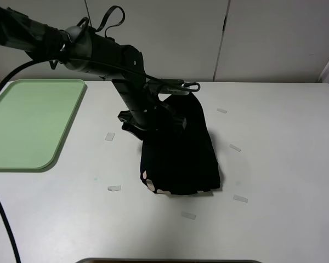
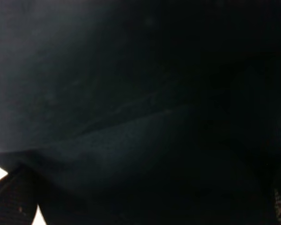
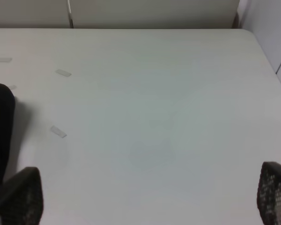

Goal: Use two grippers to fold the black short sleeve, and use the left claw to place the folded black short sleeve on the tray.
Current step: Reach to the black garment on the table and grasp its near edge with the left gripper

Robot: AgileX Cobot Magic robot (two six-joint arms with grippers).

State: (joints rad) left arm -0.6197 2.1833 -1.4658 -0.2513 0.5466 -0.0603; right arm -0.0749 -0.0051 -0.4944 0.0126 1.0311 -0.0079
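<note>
The shirt (image 1: pixel 181 156) lies folded into a tall dark bundle at the middle of the table (image 1: pixel 285 164), a few pale bits of lettering showing at its lower left corner. In the left wrist view the black cloth (image 2: pixel 131 93) fills almost the whole frame, with only a sliver of bright table at the lower left.

The left claw (image 1: pixel 153 123) reaches in from the upper left of the high view and hangs above the shirt's upper left part. Its fingers are lost against the black cloth; they seem spread wide, but I cannot tell whether they grip the fabric.

The right claw (image 3: pixel 145 206) stands released over bare table, one finger at each lower corner of its wrist view, the shirt's edge (image 3: pixel 0 131) at mid left.

The tray (image 1: pixel 33 123) sits at the left edge of the high view, well apart from the shirt. Small paper strips (image 1: pixel 114 188) lie scattered around the bundle.
</note>
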